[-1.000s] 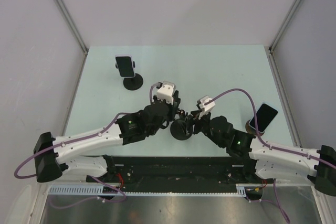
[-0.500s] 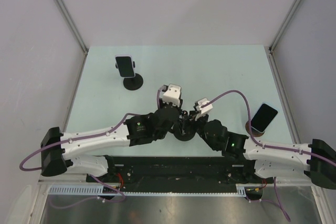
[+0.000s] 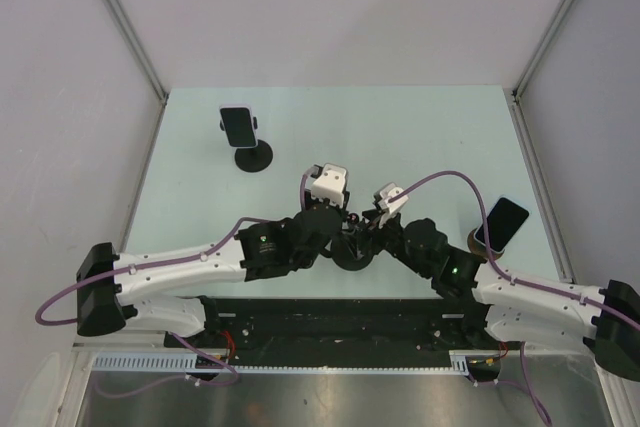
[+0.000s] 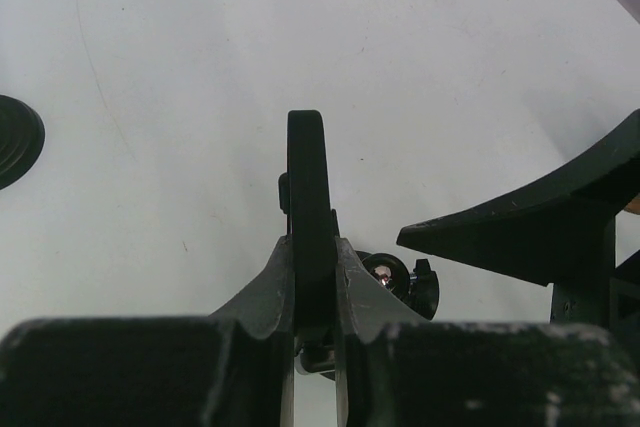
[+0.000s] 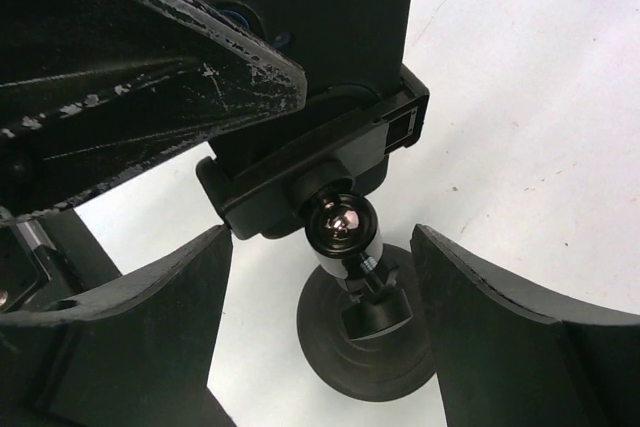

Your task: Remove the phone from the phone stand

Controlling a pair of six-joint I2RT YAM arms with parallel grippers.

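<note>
The black phone (image 4: 306,182) stands edge-on between the fingers of my left gripper (image 4: 312,247), which is shut on it. Its cradle (image 5: 310,162) sits on the black stand's ball joint (image 5: 340,224) above the round base (image 5: 372,342). My right gripper (image 5: 320,239) is open, its fingers on either side of the stand's neck without touching it. In the top view both grippers, left (image 3: 340,223) and right (image 3: 368,233), meet over the stand base (image 3: 350,257) near the table's front middle; the phone is hidden there.
A second stand with a phone (image 3: 239,127) is at the far left, its base (image 3: 252,158) also in the left wrist view (image 4: 15,139). A third phone on a stand (image 3: 500,223) is at the right. Grey walls enclose the pale table (image 3: 400,137).
The left wrist has shifted slightly over the middle stand. The right arm has shifted slightly right, its gripper still at the stand.
</note>
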